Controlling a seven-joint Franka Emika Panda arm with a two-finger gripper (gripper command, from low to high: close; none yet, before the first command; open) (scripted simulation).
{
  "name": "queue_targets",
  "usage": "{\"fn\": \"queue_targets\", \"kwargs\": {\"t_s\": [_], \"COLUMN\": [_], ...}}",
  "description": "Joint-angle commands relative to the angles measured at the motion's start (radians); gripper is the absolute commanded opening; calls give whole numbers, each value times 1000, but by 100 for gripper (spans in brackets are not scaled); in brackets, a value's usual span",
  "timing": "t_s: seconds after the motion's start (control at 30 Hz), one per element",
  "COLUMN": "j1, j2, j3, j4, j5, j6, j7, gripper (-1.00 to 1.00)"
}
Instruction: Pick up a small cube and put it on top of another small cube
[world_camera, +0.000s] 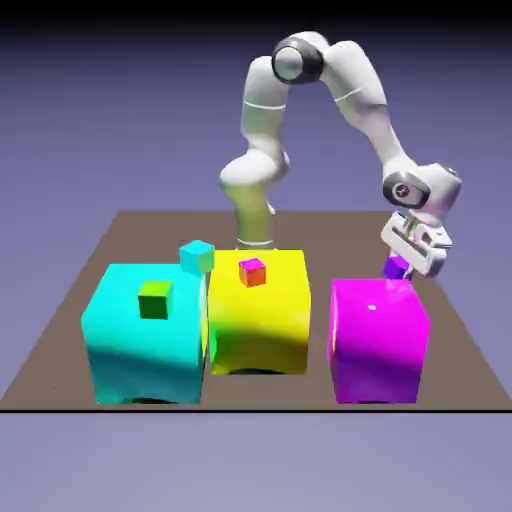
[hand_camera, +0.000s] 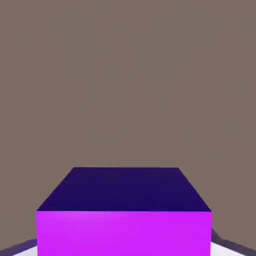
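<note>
Brown table (world_camera: 90, 270), hand (world_camera: 405, 262) clenched on small purple cube (world_camera: 396, 267) above magenta block's (world_camera: 378, 340) far edge, open tabletop beyond.

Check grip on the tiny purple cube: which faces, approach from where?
Grip the tiny purple cube on two opposite flat side faces, coming straight down from above. In the hand view it sits square and centred, with finger tips just showing past its lower corners. The gripper looks placed that way, behind the big magenta block.

Small purple cube (hand_camera: 124, 212) cut off by hand view's bottom edge, hiding fingertips. In exterior view mostly visible between gripper (world_camera: 412, 262) and magenta block (world_camera: 378, 338).
</note>
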Motion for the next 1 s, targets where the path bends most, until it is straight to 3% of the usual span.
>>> {"fn": "queue_targets", "kwargs": {"t_s": [0.0,0.23,0.67,0.83,0.97], "j1": [-1,-37,-366,-546,-552], "j2": [-1,-11,-105,-157,-159], "j3": [-24,-203,-674,-855,-862], "j4": [36,269,432,391,390], "j5": [-5,-14,29,61,62], "j6": [-43,-312,-379,-257,-252], "j7": [-39,-296,-494,-459,-458], "gripper": [-100,-100,-100,-100,-100]}}
